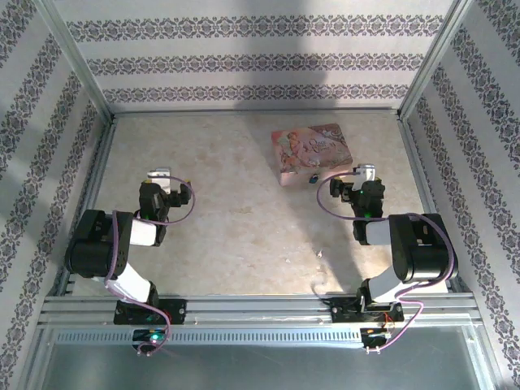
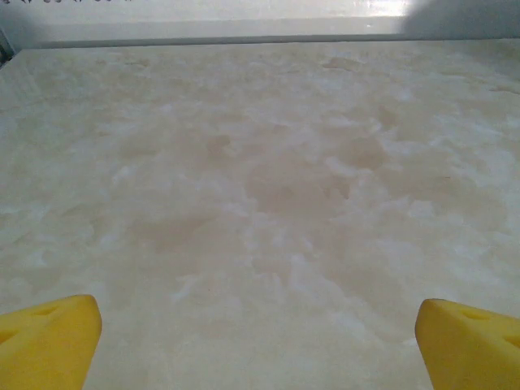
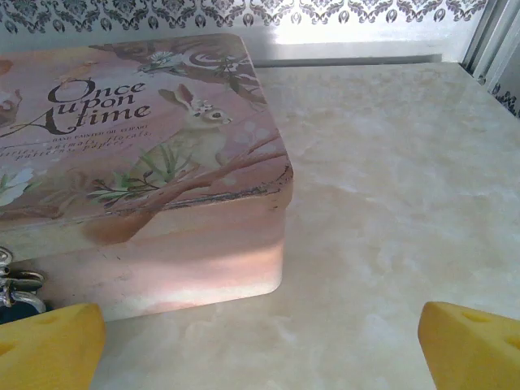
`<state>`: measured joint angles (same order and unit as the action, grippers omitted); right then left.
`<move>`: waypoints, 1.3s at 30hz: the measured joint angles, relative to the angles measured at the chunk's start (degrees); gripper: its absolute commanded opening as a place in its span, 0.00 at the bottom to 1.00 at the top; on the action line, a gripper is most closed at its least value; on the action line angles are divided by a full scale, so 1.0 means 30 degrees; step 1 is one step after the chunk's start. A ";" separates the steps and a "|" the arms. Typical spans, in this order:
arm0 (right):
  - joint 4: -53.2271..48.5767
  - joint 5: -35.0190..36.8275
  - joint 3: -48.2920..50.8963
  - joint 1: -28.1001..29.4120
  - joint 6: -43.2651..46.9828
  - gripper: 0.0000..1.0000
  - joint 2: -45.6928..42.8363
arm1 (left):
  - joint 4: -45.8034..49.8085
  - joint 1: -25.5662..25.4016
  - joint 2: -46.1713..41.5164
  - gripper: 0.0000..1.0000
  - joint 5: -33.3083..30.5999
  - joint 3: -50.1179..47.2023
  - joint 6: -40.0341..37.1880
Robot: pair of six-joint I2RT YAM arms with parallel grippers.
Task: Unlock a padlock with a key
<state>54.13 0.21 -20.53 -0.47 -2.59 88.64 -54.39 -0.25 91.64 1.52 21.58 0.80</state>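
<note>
1. The right claw (image 1: 363, 172) is spread wide and holds nothing. In its wrist view the two yellow fingertips (image 3: 50, 348) sit at the bottom corners with bare bench (image 1: 236, 219) between them.
2. The left claw (image 1: 160, 175) is also wide and empty, over open bench on the far-left side, well apart from everything.
3. The padlock (image 1: 313, 175) hangs at the near side wall of the pink tin box (image 1: 313, 150). Its blue body and silver shackle (image 3: 15, 286) show just above the right claw's left fingertip.
4. So the padlock lies to the left of the right claw's centre line, close by. The tin box's corner sits ahead of that claw.
5. A tiny pale sliver, probably the key (image 1: 319, 255), lies on the bench nearer the arm bases, behind and to the left of the right claw. It is too small to tell which way its long axis runs.
6. The right arm is much nearer both things, so I judge it would have to pull back and turn left for the key.
</note>
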 measured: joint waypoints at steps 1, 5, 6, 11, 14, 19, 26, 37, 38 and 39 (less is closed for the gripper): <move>0.0000 0.0000 0.0000 0.0000 0.0000 0.98 0.0000 | 0.0000 0.0000 0.0000 0.99 0.0000 0.0000 0.0000; 0.0000 0.0000 0.0000 0.0000 0.0000 0.98 0.0000 | 0.0000 0.0000 0.0000 0.99 0.0000 0.0000 -0.0022; 0.0000 0.0000 0.0000 0.0000 0.0000 0.98 0.0000 | 0.0000 0.0000 0.0000 0.99 0.0000 0.0000 -0.0036; 0.0000 0.0000 0.0000 0.0000 0.0000 0.98 0.0000 | 0.0000 0.0000 0.0000 0.99 0.0000 0.0000 -0.0066; 0.0000 0.0000 0.0000 0.0000 0.0000 0.98 0.0000 | 0.0000 0.0000 0.0000 0.99 0.0000 0.0000 -0.0066; 0.0000 0.0000 0.0000 0.0000 0.0000 0.98 0.0000 | -0.0138 0.0000 -0.0007 0.99 0.0226 -0.0073 -0.0138; -0.0554 0.0291 0.0007 -0.0007 -0.0080 0.99 -0.0663 | 0.0874 0.0000 -0.2710 0.99 0.0517 -0.0743 -0.0197; -0.8568 0.0787 -0.1712 -0.0022 -0.1938 0.98 -0.7635 | 0.7766 0.0000 -0.9588 0.99 0.0998 0.2747 0.2907; -0.9559 0.0758 -0.2018 -0.0022 -0.2259 0.98 -0.8116 | 0.8706 0.0000 -0.9748 0.99 0.1253 0.3395 0.3337; -1.0637 0.0678 -0.2317 -0.0029 -0.2652 0.99 -0.8619 | 0.9588 0.0000 -0.9894 0.99 0.1559 0.4014 0.3781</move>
<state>22.22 2.24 -27.49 -0.56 -10.55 62.78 -25.63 -0.25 61.95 6.20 33.63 12.14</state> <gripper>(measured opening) 0.984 0.993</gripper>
